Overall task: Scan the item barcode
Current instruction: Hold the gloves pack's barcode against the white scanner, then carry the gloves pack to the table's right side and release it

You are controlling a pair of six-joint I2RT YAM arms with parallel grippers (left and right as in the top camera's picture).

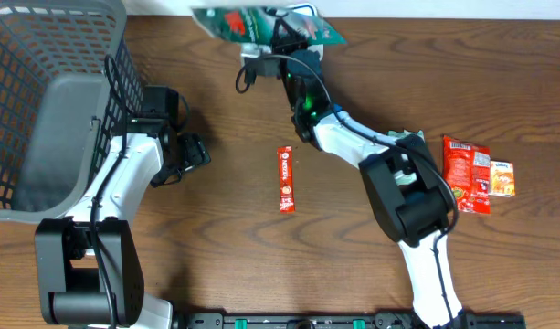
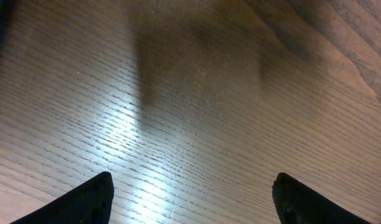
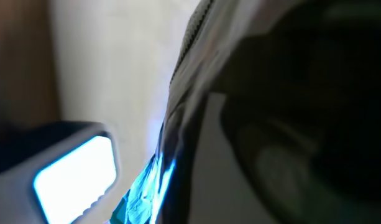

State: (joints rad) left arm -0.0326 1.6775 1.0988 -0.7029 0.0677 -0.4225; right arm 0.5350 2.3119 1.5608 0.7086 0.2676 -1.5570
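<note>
Starting at the upper left of the overhead frame, there's a grey plastic basket (image 1: 42, 119) with open mesh walls and a smooth solid floor, sitting on a dark wooden table (image 1: 216, 265) with a strong grain. Just right of it the left gripper (image 1: 195, 153) hangs over bare wood; in the left wrist view its two black fingertips (image 2: 84, 202) poke in from the bottom corners, spread wide with nothing between them, only glossy grain and a bright glare patch.

Around the middle of the overhead frame lies a slim red stick sachet (image 1: 286, 179), flat, running lengthwise up the picture, well apart from both grippers.

The thing being scanned is a green packet (image 1: 261, 26) at the top centre edge; it's crinkly and shiny with bits of red and white print, and it looks soft and out of focus. The right gripper (image 1: 281, 40) reaches up to it, jaws pressed together on the packet's lower edge. The right wrist view is super blurry, but a strip of teal crinkled foil shows at the bottom, next to a rounded grey device (image 3: 75, 177) with a glowing pale blue-white window at lower left; whether a barcode faces it, I can't tell.

Over at the right of the overhead frame, a flat red pouch (image 1: 464, 174) and a small orange and white pack (image 1: 502, 178) lie side by side, touching.
</note>
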